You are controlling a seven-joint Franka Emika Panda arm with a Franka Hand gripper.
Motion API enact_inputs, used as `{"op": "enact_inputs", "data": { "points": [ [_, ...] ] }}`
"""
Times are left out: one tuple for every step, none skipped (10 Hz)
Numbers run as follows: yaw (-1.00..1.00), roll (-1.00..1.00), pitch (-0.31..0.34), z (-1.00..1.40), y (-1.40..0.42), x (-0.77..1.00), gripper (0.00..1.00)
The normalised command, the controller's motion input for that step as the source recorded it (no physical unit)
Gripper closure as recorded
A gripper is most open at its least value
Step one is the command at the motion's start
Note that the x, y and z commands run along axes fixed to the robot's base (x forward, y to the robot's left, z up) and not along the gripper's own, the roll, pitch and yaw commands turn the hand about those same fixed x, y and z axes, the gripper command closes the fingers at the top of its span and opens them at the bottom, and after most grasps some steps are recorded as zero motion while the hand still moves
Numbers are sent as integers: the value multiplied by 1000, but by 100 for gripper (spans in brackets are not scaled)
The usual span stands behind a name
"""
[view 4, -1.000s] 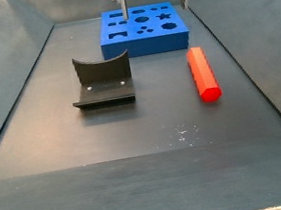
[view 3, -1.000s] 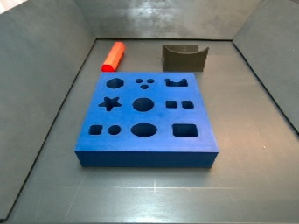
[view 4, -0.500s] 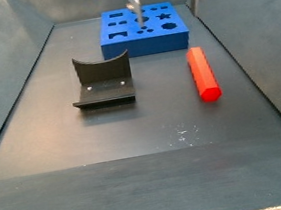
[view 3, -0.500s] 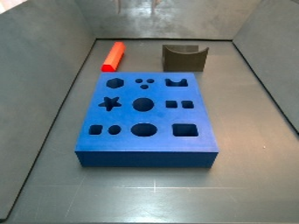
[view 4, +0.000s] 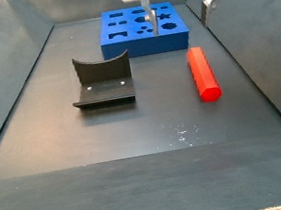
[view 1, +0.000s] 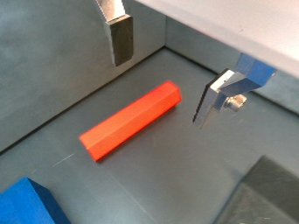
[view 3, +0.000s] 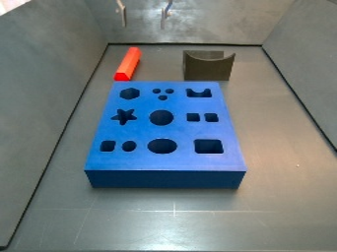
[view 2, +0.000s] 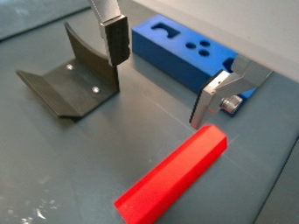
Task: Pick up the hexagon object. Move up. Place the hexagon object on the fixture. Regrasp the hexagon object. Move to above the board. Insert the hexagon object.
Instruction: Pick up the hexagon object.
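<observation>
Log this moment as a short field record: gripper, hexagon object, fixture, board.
gripper: in the air above the floor, jaws open and empty
hexagon object: red bar lying flat on the floor, untouched, beside the fixture and apart from it
fixture: standing on the floor, nothing on it
board: blue slab flat on the floor, its cut-outs unfilled

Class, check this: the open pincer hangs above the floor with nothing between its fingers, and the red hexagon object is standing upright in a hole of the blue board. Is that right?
Not quite. The hexagon object is lying flat on the floor beside the board, not standing in one of its holes; a side view shows this. The rest holds: the pincer hangs open above the floor, nothing between its fingers.
</observation>
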Motion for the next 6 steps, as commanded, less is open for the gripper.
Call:
{"op": "enact_inputs", "data": {
  "points": [
    [-311, -74, -49, -977, -171, -123, 0],
    [-134, -110, -47, -851, 40, -171, 0],
    [0, 0, 0, -66, 0, 0, 0],
    [0, -74, -19, -914, 514, -346, 0],
    [-37, -67, 0, -1000, 474, -331, 0],
    [-57, -43, 0, -743, 323, -151, 0]
  ]
}}
